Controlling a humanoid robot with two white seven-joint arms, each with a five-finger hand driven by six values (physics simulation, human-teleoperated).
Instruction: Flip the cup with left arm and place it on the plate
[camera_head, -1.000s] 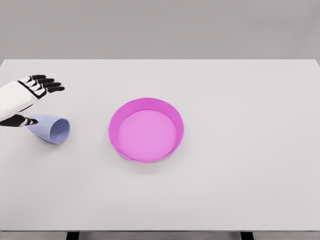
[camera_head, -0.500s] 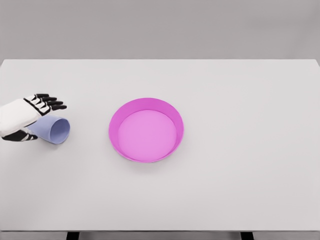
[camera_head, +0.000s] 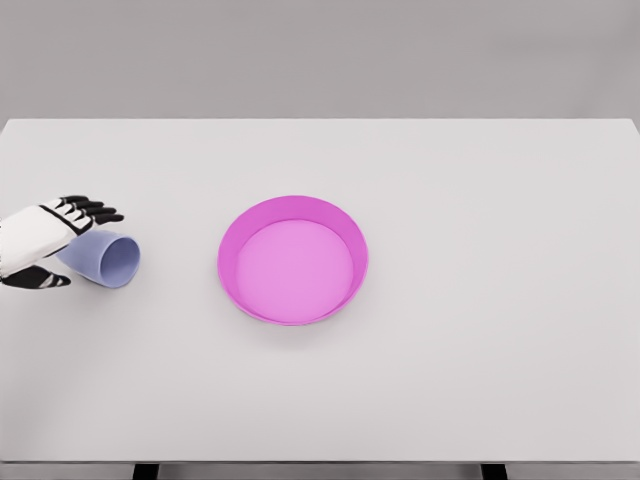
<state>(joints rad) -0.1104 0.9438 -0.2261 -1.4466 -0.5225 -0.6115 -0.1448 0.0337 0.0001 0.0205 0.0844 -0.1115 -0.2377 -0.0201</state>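
**Closing on the tipped cup**

The lavender cup (camera_head: 103, 257) lies on its side at the surface's (camera_head: 480, 300) left edge, mouth toward the pink plate (camera_head: 293, 205), well apart from it. I'd wrap its body firmly before rolling it upright. My left hand (camera_head: 45, 240) straddles the cup's base, fingers above, thumb below, loosely spread, not yet clenched. The right hand is out of view.

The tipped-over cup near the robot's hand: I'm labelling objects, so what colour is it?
Pale lavender-blue cup, lying on its side; head view.
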